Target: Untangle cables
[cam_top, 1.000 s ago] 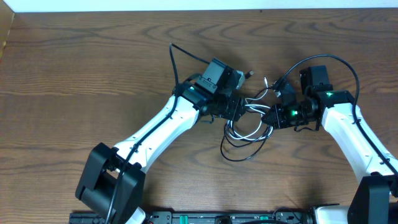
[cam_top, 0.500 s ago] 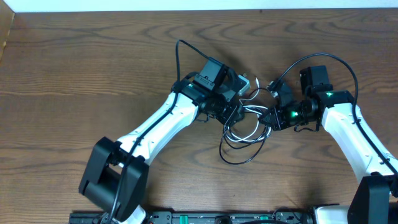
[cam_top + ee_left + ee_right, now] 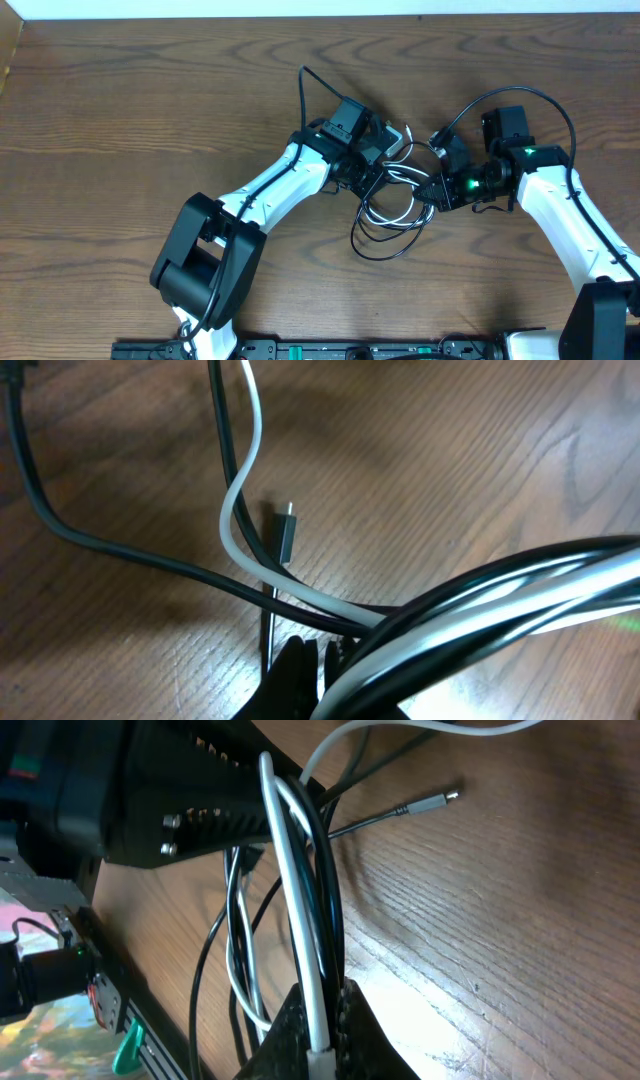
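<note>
The cables [image 3: 392, 214], thin black and white cords, lie tangled in loops at mid-table between my two arms. My right gripper [image 3: 431, 188] is shut on a white cord [image 3: 292, 890] and the black cords beside it [image 3: 325, 1020]. My left gripper [image 3: 384, 176] is at the tangle's upper left, with its jaws shut [image 3: 325, 657]. No cord shows between its tips. A bundle of black and white cords [image 3: 480, 595] crosses over its right finger. A small black plug [image 3: 287, 530] lies on the wood just ahead. A silver-tipped plug [image 3: 432, 802] lies beyond the right gripper.
The wooden table [image 3: 120, 120] runs to a white wall at the far edge. Thick black arm wires [image 3: 303, 85] arch above the left wrist and the right wrist [image 3: 530, 95]. The left arm's black body [image 3: 130, 790] sits close ahead of my right gripper.
My left gripper has moved lower, and its jaws have gone from open to shut. The right arm has held still with its grip.
</note>
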Controlling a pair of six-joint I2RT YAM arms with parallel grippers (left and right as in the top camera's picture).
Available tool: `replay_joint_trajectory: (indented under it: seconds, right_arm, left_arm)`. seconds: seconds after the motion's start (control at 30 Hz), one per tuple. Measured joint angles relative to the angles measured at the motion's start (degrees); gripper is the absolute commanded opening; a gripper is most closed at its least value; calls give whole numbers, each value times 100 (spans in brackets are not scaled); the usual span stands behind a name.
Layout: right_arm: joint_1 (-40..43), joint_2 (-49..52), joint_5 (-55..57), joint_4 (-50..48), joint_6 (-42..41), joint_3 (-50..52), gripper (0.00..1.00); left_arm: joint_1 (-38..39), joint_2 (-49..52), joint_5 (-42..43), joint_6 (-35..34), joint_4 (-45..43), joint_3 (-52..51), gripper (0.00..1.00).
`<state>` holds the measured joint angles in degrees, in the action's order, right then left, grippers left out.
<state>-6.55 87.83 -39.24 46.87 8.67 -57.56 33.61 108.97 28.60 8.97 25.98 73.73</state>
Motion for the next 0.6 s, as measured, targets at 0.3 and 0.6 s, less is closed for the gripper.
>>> replay_joint_trajectory:
  seconds: [0.3, 0.6]
  right_arm:
    - [4, 0, 1381, 109, -1495, -2, 4]
    - [221, -9, 3342, 275, -3067, 9, 21]
  left_arm:
    - [-315, -280, -13, -640, 15, 22, 7]
    - [-765, -1106, -448, -1045, 529, 28, 7]
